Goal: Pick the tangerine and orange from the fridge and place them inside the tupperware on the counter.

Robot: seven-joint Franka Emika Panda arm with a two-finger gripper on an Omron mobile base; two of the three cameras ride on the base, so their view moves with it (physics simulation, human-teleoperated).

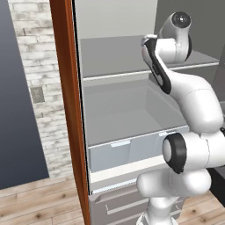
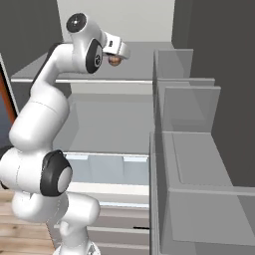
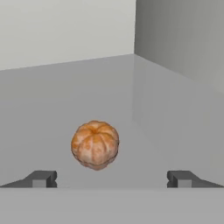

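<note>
Tangerine [image 3: 95, 145] sits on a grey fridge [image 1: 127, 110] shelf, just ahead of the released, wide-spread pincer [image 3: 111, 179].

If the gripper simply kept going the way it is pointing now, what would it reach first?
Most likely the tangerine on the fridge shelf. It lies ahead of the open gripper, left of centre between the fingertips, so the left one might touch it first; depth is hard to judge.

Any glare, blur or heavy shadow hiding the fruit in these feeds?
Hand view: the tangerine is sharp and evenly lit, with no glare and barely any shadow on the shelf; the open pincer frames it. Right base view: the wrist hides most of the fruit. Left base view: flat, soft light, nothing blurred.
</note>
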